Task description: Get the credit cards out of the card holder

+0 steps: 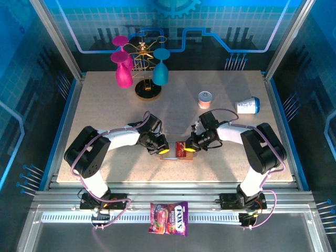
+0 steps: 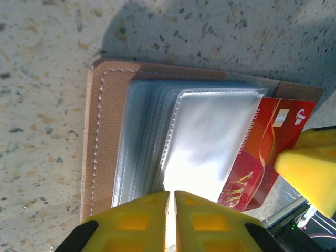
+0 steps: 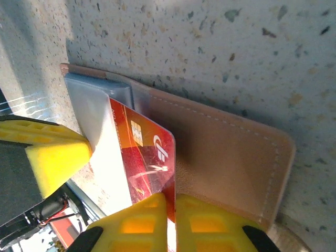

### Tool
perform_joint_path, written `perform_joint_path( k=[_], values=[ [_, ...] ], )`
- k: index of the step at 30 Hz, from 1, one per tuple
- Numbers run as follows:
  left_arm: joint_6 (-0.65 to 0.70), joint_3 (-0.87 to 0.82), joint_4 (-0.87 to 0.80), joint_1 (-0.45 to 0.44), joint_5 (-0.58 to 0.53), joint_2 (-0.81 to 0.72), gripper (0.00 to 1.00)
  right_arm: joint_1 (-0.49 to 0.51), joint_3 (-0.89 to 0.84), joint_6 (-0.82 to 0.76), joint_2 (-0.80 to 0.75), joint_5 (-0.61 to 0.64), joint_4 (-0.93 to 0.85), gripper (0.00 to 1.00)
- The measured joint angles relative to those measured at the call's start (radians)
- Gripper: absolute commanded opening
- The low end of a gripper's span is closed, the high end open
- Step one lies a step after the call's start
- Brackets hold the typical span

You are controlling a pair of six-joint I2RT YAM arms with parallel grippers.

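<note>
The card holder (image 1: pixel 173 156) lies open on the table between both arms, tan outside (image 2: pixel 107 136) with clear plastic sleeves (image 2: pixel 205 136). One red credit card (image 2: pixel 268 152) sticks halfway out of the top sleeve. My left gripper (image 2: pixel 171 193) is shut on the near edge of that sleeve, pinning the holder. My right gripper (image 3: pixel 170 197) is shut on the free corner of the red card (image 3: pixel 149 157), over the holder's tan flap (image 3: pixel 226 152). From above the two grippers face each other, the left gripper (image 1: pixel 164 150) and the right gripper (image 1: pixel 189 149) a card's width apart.
A gold rack (image 1: pixel 143 79) with pink and teal glasses stands at the back. A small pale-lidded orange tub (image 1: pixel 205 97) and a tipped white cup (image 1: pixel 248 105) lie back right. A candy bag (image 1: pixel 169 218) rests on the front rail.
</note>
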Motion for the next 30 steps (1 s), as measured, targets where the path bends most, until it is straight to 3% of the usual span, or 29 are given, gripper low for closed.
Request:
perform_joint_path(
  k=[12,30],
  values=[
    [0.0,0.0,0.0,0.0,0.0,0.0,0.13,0.0,0.08,-0.075,-0.009,0.091,-0.16,0.11],
    [0.0,0.0,0.0,0.0,0.0,0.0,0.14,0.048,0.087,-0.032,-0.018,0.075,-0.158,0.16]
  ],
)
